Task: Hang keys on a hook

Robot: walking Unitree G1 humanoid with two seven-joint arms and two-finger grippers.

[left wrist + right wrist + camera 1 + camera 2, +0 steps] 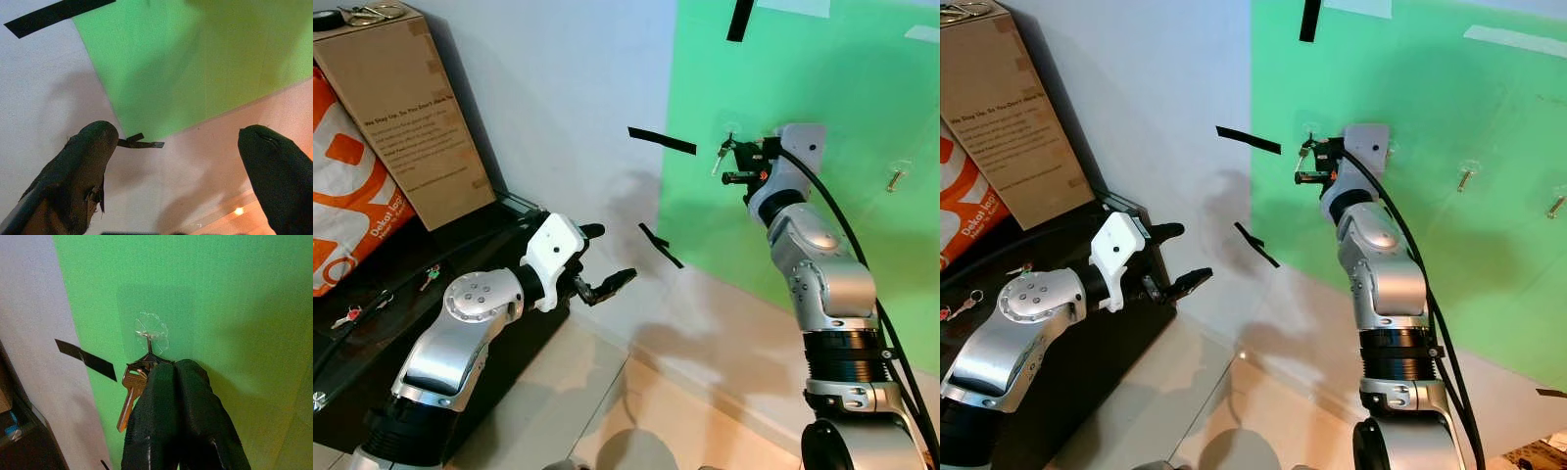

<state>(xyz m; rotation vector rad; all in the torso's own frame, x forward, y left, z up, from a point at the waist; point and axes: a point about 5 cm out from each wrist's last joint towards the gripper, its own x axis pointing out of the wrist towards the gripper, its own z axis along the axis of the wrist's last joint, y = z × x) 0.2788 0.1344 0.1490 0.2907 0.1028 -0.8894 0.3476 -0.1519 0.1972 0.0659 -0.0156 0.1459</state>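
Down low, the left claw (603, 262) hovers off the edge of the black desk (460, 245), fingers spread wide with nothing between them. Small keys (430, 277) lie on that desk, a cardboard box (406, 108) leaning behind. Up at the green sheet (822, 147), the right claw (168, 382) is raised to the wall, pinched tight on the key ring, the brass key (128, 399) dangling just beside its fingers, right under the clear hook (149, 335).
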